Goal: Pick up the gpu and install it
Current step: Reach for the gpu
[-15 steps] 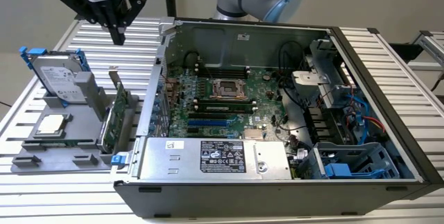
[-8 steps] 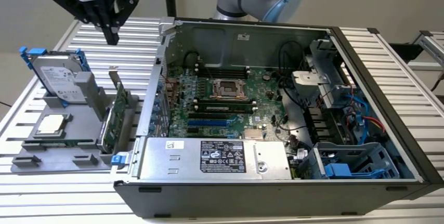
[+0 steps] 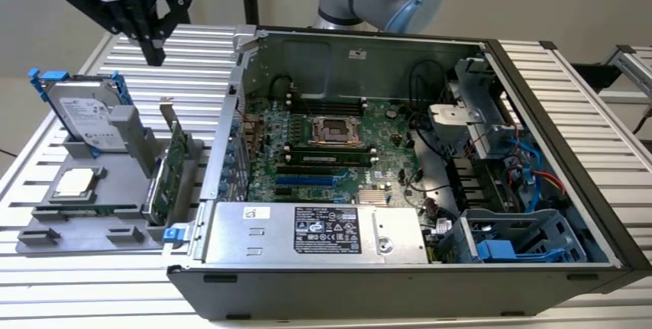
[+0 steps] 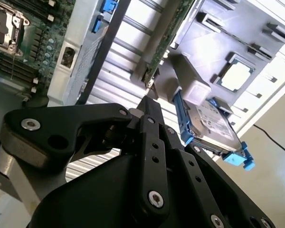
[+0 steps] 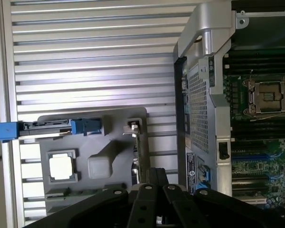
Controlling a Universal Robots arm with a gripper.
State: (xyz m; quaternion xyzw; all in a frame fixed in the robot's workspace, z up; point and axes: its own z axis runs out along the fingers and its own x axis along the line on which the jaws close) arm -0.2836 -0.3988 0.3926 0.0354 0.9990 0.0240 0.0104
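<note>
By my reading, nothing of the task is done yet. The gpu (image 3: pixel 173 162) stands on edge in the grey holder (image 3: pixel 51 241) on the worktop (image 3: pixel 61 291), just beside the open computer case (image 3: pixel 408 291), at its nine o'clock in the exterior view. The pincer (image 3: pixel 154 54) hangs above the holder, at about twelve o'clock from the card, its fingers together and holding nothing. The blue expansion slots (image 3: pixel 305 182) on the motherboard lie bare. Both the pick-up and the install are left.
</note>
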